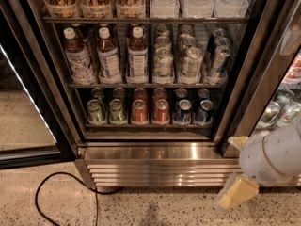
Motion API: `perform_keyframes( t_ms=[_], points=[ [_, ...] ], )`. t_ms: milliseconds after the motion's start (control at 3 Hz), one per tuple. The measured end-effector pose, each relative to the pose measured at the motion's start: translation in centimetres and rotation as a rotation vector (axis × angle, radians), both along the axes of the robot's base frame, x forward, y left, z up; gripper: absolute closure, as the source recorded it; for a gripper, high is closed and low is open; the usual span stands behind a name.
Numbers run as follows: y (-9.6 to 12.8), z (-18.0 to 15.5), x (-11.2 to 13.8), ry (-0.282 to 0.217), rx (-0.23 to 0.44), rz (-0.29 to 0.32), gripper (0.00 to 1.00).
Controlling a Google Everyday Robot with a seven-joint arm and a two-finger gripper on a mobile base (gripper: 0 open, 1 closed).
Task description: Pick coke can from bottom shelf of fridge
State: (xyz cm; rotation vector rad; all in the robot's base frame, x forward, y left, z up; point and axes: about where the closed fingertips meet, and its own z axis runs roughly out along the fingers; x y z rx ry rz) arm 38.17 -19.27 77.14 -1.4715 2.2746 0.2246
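The fridge point(56, 102) stands open in front of me, with a shiny louvred base point(155, 166). On its bottom shelf point(146, 125) two red coke cans point(139, 111) stand side by side in the front row, with more red cans behind them. Green cans point(96, 111) stand to their left and blue cans point(183, 110) to their right. My gripper point(236, 167) is at the lower right, in front of the base and below shelf level, well right of the coke cans. Its two yellowish fingers point(237, 193) are spread apart and hold nothing.
The middle shelf holds brown bottles point(108, 55) and silver and blue cans point(190, 60). The glass door point(23, 102) hangs open at the left. A black cable point(51, 182) loops on the speckled floor. A second cooler point(282, 112) with cans stands at the right.
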Motion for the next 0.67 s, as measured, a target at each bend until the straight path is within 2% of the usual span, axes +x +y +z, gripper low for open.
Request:
perform_keyframes(
  t_ms=[333, 667],
  points=[
    [2.0, -4.7, -1.7, -0.025, 0.038, -0.024, 0.0],
    [4.1, -7.4, -2.0, -0.075, 0.02, -0.067, 0.0]
  ],
)
